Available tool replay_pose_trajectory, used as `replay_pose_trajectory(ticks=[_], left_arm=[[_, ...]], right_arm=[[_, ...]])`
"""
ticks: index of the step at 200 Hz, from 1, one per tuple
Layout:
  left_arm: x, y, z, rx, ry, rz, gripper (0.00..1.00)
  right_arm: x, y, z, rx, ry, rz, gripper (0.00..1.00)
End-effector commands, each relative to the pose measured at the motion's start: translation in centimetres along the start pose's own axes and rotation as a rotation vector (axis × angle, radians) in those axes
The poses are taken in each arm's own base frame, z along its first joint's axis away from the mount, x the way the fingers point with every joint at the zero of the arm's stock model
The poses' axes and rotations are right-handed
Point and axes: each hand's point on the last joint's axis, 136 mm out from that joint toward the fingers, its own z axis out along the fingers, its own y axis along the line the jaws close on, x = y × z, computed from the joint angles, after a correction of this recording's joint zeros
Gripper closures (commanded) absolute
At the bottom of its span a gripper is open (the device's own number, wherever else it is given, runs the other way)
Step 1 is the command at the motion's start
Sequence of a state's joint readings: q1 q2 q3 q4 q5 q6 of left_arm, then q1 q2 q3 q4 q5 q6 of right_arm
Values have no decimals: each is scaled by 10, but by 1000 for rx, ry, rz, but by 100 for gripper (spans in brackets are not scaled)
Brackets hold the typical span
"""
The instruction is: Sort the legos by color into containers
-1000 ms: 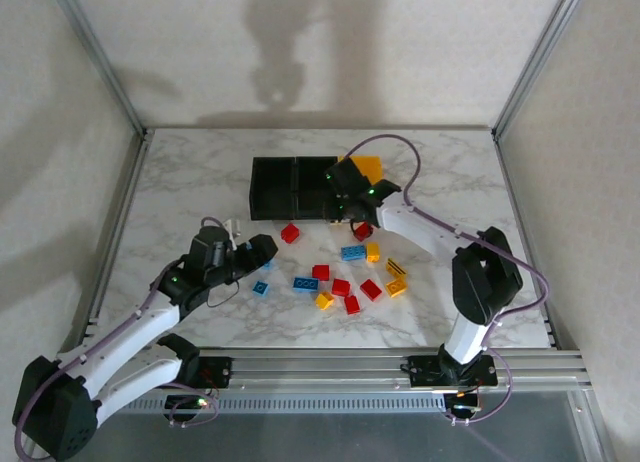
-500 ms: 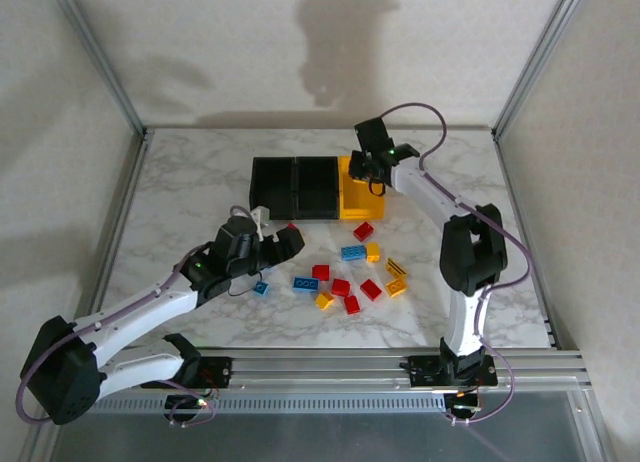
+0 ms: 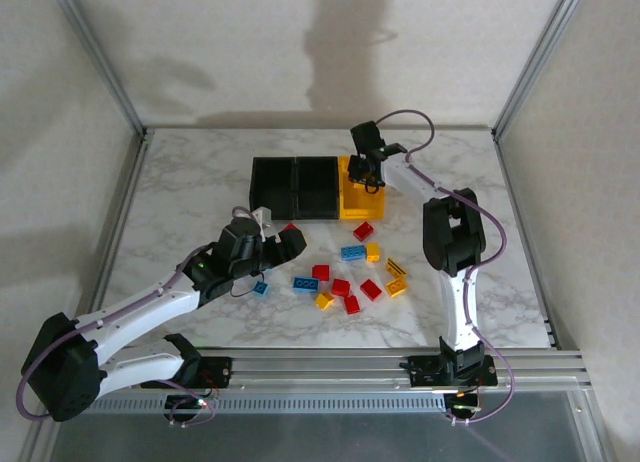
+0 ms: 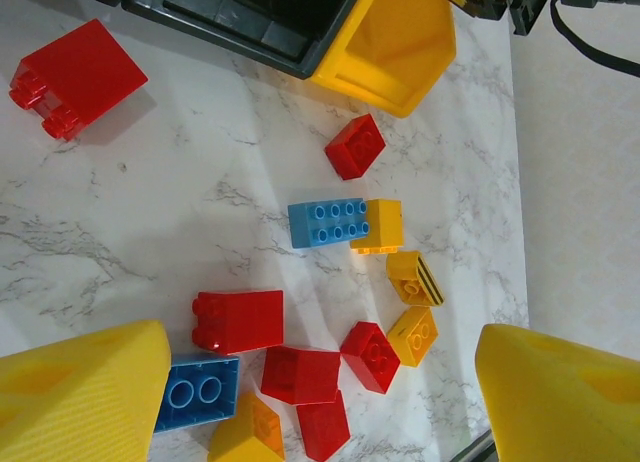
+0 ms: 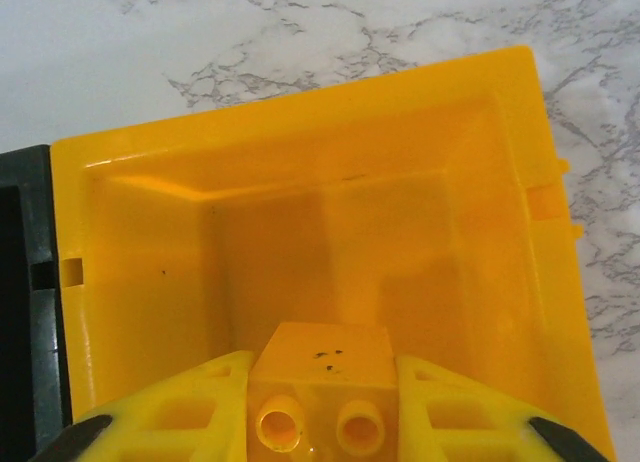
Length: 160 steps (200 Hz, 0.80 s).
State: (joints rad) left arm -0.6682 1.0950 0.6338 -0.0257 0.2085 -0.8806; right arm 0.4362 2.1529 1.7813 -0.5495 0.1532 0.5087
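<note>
**A:** What's the biggest thing there?

**B:** The marbled table (image 3: 190, 182), with both arms bolted at its near edge. The right arm (image 3: 455, 282) rises from its base, folds at the elbow and reaches far back and leftward. That puts the right gripper (image 3: 367, 170) above the yellow bin (image 3: 355, 204). The left arm (image 3: 140, 307) lies low, stretched diagonally toward the middle. The left gripper (image 3: 283, 238) is over the tabletop in front of the two black bins (image 3: 273, 187).

**A:** And the jaws?

**B:** The left ones are spread wide with nothing between them. The right ones are clamped on a yellow brick (image 5: 322, 354).

**A:** Can you make out that brick from overhead?

**B:** No, the gripper covers it there. The right wrist camera looks down into the yellow bin. The brick's two studs face the lens, with a finger pressed against each side.

**A:** What does the left wrist camera add?

**B:** The loose legos (image 3: 341, 287) up close, on the table in front of the bins. A red brick (image 4: 75, 77) lies apart near the black bins, and a blue brick (image 4: 327, 222) touches a small yellow one (image 4: 378, 225). More red, yellow and blue ones cluster nearer. Its own yellow fingers (image 4: 80, 392) sit in the bottom corners.
</note>
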Motion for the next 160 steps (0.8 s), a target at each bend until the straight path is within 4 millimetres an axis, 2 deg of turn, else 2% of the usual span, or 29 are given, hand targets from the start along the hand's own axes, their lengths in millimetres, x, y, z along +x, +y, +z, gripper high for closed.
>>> replay_pose_trajectory(ticks=[1, 73, 110, 132, 160], left_arm=[[-7, -12, -1, 19, -27, 3, 20], [-5, -10, -2, 12, -28, 2, 20], [-5, -11, -3, 13, -33, 6, 20], [-5, -11, -4, 13, -34, 6, 20], [-6, -10, -5, 5, -39, 7, 20]], right_arm=[[10, 0, 10, -1, 27, 25, 69], [20, -1, 20, 1, 49, 54, 67], [23, -1, 22, 9, 57, 54, 60], [20, 2, 17, 5, 45, 53, 54], [10, 7, 3, -8, 15, 54, 53]])
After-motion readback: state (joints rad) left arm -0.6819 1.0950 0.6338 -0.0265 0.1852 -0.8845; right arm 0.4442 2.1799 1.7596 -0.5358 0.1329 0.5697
